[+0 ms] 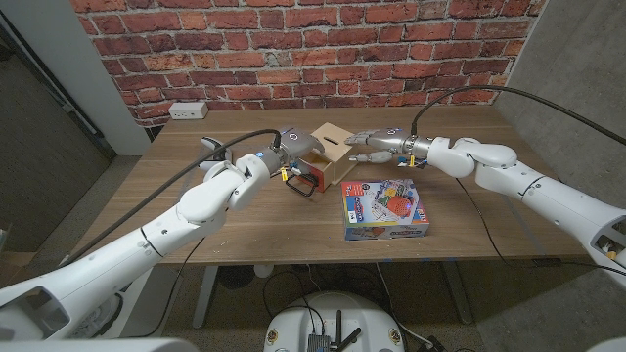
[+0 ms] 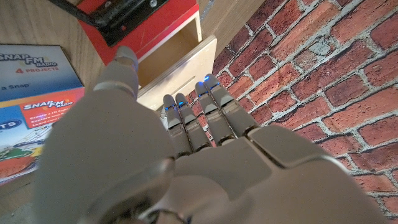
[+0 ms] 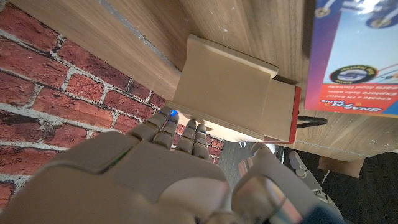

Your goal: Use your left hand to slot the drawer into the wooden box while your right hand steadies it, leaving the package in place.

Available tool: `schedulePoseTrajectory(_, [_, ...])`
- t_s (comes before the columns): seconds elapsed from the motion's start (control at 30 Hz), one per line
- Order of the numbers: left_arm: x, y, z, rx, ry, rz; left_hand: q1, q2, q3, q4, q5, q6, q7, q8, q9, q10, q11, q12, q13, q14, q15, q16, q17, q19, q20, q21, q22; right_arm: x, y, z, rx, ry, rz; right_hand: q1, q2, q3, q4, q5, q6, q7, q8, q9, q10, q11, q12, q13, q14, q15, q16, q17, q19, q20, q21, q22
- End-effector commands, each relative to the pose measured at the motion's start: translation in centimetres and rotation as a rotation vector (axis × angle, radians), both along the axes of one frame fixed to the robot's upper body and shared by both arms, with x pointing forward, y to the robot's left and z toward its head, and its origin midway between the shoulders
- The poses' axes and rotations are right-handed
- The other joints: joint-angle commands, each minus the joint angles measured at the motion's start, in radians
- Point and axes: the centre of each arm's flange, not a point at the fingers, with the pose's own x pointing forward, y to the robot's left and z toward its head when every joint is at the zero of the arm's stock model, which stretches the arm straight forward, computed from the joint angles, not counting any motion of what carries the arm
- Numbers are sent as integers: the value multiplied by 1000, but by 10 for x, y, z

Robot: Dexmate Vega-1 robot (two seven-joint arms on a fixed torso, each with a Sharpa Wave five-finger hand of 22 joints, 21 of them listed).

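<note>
The wooden box (image 1: 334, 144) stands mid-table, and its drawer (image 1: 315, 173) sticks partly out toward me, showing a red front and a black handle (image 1: 303, 186). My left hand (image 1: 290, 148) is at the drawer's left side with straight fingers (image 2: 208, 106) alongside the drawer wall (image 2: 177, 68) and the thumb at the red front. It grips nothing. My right hand (image 1: 378, 145) reaches in from the right, and its fingertips (image 3: 180, 132) touch the box (image 3: 227, 93). The colourful package (image 1: 384, 210) lies flat in front of the box, apart from both hands.
A brick wall runs behind the table. A white power strip (image 1: 187, 110) sits at the table's far left corner. Black cables trail from both arms. Bare wooden tabletop (image 1: 469, 210) lies to the right and left of the package.
</note>
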Motion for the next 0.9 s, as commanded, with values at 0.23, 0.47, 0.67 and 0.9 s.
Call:
schedulePoseTrajectory(0.23, [7, 0, -12, -5, -85, 8, -15, 6, -7, -2, -5, -47, 4, 0, 0, -48, 4, 0, 0, -48, -146, 6, 6, -40, -143, -2, 2, -2, 1, 2, 9, -16, 15, 9, 43, 11, -3, -6, 5, 2, 6, 2, 7, 3, 2, 2, 4, -65, -1, 2, 20, -66, 0, 2])
schedulePoseTrajectory(0.47, [9, -1, -19, -6, -130, 4, -27, 12, -14, -2, -8, -145, 7, -6, -3, -109, 17, 1, -2, -122, -119, 7, 5, -92, -139, -2, 0, -4, 3, 3, 4, -28, 17, 9, 42, 11, -4, -7, -1, 1, 3, 2, 7, 5, 2, 2, -6, -66, -5, 2, 13, -65, -2, 2])
schedulePoseTrajectory(0.67, [13, -1, -22, -11, -144, 5, -33, 12, -17, -1, -9, -161, 9, -1, -4, -131, 25, 0, -2, -137, -109, 8, 5, -111, -137, -3, 0, -5, 4, 4, 3, -34, 15, 11, 41, 13, -6, -7, -5, -1, 3, 2, 6, 2, 1, 2, -9, -69, -6, 2, 1, -65, -6, 2])
schedulePoseTrajectory(0.9, [16, -1, -27, -14, -183, -12, -36, 12, -19, -1, -10, -161, 8, 3, -4, -129, 17, 5, -3, -137, -112, 10, 5, -117, -137, -1, 0, -6, 5, 4, 3, -43, 15, 15, 41, 17, -10, -8, -12, -2, 1, 2, 13, -3, 4, 2, -9, -74, -7, 0, -13, -65, -10, 2])
